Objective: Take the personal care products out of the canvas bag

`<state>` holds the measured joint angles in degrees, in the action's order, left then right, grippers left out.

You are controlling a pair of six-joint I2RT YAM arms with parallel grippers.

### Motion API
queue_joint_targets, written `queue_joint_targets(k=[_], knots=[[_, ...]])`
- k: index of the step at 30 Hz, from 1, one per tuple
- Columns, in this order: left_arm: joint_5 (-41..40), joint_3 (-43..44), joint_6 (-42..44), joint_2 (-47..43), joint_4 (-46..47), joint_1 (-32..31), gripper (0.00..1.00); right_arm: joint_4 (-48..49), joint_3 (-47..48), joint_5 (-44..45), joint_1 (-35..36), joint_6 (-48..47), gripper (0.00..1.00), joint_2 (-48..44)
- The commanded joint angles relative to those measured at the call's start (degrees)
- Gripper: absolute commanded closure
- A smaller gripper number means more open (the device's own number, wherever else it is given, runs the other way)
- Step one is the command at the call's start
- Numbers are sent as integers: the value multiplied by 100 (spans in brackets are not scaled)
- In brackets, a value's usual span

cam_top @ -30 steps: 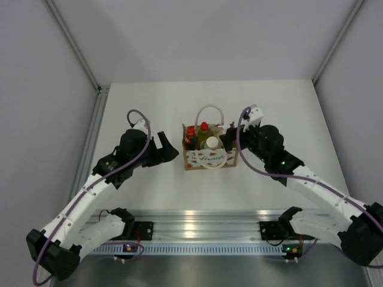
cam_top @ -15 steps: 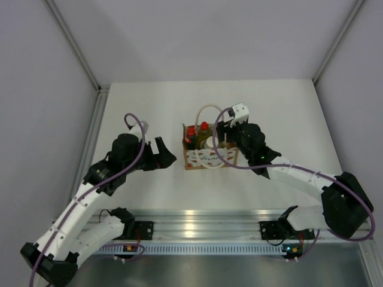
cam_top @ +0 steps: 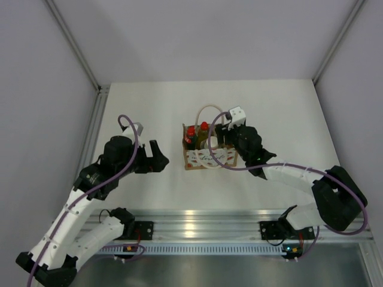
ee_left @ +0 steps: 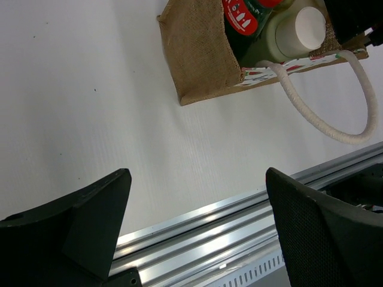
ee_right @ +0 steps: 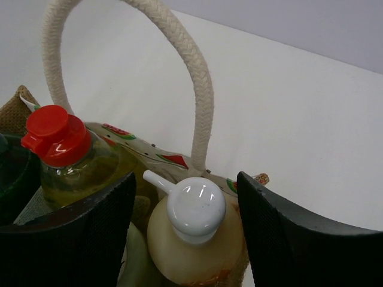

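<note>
Right pincer [ee_right: 183,239], apart astride the pump bottle [ee_right: 195,210] at lower centre: close below its head, then lift straight.

The bag [ee_left: 200,54] is coarse, rough woven cloth with twisted rope handles [ee_right: 202,101]. The pump bottle [ee_right: 192,239] is smooth, glossy plastic. The bench [ee_left: 78,101] is matt white, and its rail [ee_left: 227,230] is shiny metal.

Bright, even, soft, from overhead; barely any shadow. Glare on the rail [ee_left: 209,236] near the left pincer [ee_left: 197,173], gleam on the pump [ee_right: 196,206] inside the right pincer [ee_right: 185,179]; near fingers [ee_right: 72,239] soft-focused.
</note>
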<state>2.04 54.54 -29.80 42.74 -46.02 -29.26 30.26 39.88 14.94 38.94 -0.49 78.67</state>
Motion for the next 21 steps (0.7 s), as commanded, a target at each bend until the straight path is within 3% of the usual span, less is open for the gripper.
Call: queue_joint_targets(k=[1,21], knots=[[-73,223,203,-90,-205,-19,2,683,-138,18,-35,-74,35,7],[-291,513,554,-442,-548,-19,2,1499,-260,-158,-220,-320,59,587]])
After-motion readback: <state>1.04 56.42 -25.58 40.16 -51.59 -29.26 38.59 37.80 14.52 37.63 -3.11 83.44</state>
